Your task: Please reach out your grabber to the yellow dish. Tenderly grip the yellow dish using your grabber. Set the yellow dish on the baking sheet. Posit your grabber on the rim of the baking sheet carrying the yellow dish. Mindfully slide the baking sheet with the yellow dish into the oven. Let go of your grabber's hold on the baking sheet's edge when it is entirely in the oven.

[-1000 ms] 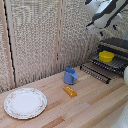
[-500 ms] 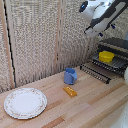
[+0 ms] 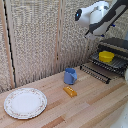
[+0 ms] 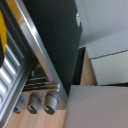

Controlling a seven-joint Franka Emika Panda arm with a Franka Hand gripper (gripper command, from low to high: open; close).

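Still high now, we see the arm [image 3: 102, 17] above the oven [image 3: 116, 46], grabber state unclear, dish [image 3: 105, 56] on the sheet [image 3: 114, 63], sliding left.

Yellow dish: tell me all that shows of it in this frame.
The yellow dish is a small, shallow, bright yellow bowl, upright and apparently empty. It sits on the baking sheet, a silvery, ribbed metal tray at the oven mouth, on the exterior view's right. Nothing grips it. The wrist view shows a yellow sliver, probably its rim.
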